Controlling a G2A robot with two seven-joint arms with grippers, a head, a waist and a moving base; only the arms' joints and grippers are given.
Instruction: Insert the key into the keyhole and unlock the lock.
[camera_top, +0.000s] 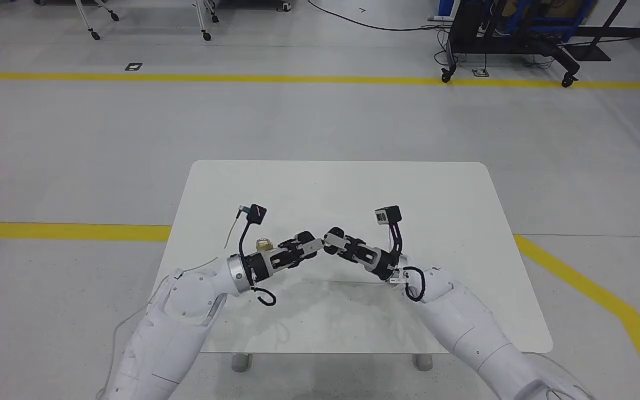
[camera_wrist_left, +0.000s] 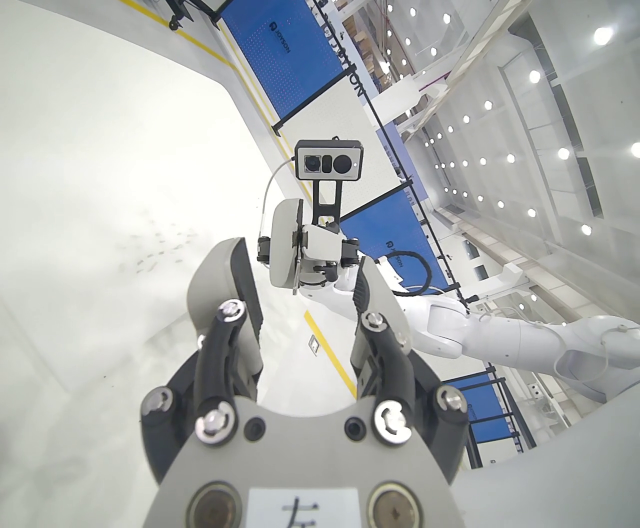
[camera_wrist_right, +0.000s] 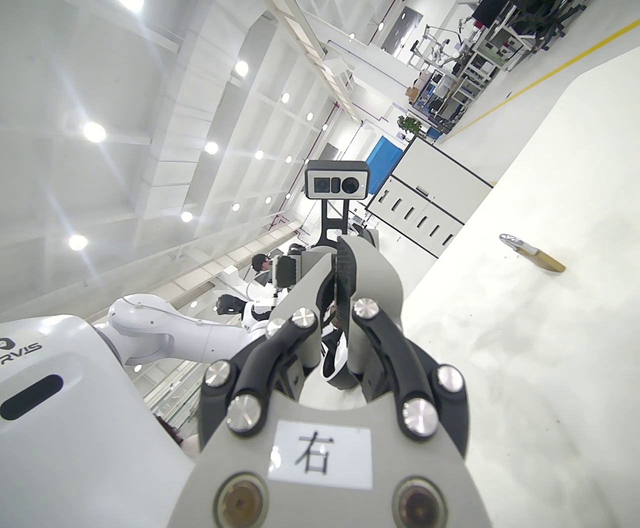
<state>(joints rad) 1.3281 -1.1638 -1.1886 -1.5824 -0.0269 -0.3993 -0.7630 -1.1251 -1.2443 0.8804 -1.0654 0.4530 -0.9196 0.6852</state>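
Observation:
A brass padlock (camera_top: 264, 243) with a silver shackle lies flat on the white table (camera_top: 420, 200), beside my left wrist; the right wrist view shows the padlock (camera_wrist_right: 534, 253) off to one side. Over the table's middle my two grippers face each other tip to tip. My left gripper (camera_wrist_left: 300, 257) is open, with nothing between its fingers (camera_wrist_left: 240, 285). Just past it, my right gripper (camera_wrist_right: 345, 255) is shut. A thin grey metal strip (camera_wrist_left: 297, 279), seemingly the key seen edge-on, sticks out from between its pads.
Apart from the padlock and both arms, the table carries nothing. Its far half and right side give free room. Yellow floor lines run past the table, and carts stand far behind it.

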